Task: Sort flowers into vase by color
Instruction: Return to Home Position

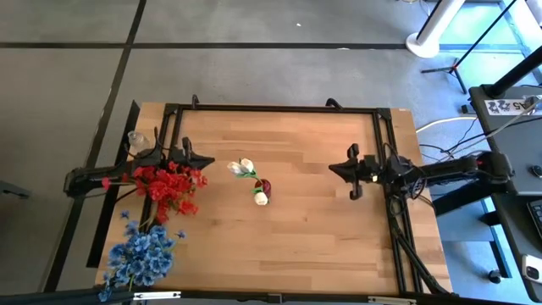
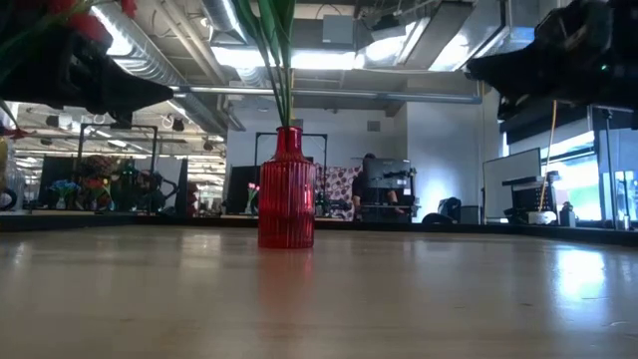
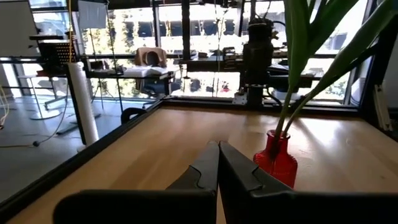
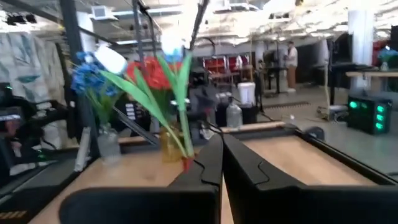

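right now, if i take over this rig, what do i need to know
Left gripper: shut, empty, at the table's left side by the red flowers.
Right gripper: shut, empty, at the right side.
White flowers stand in the red vase mid-table; blue flowers in a clear vase at the left edge.
Done: no loose stems show on the table.
Left: seemingly only parking the arms.
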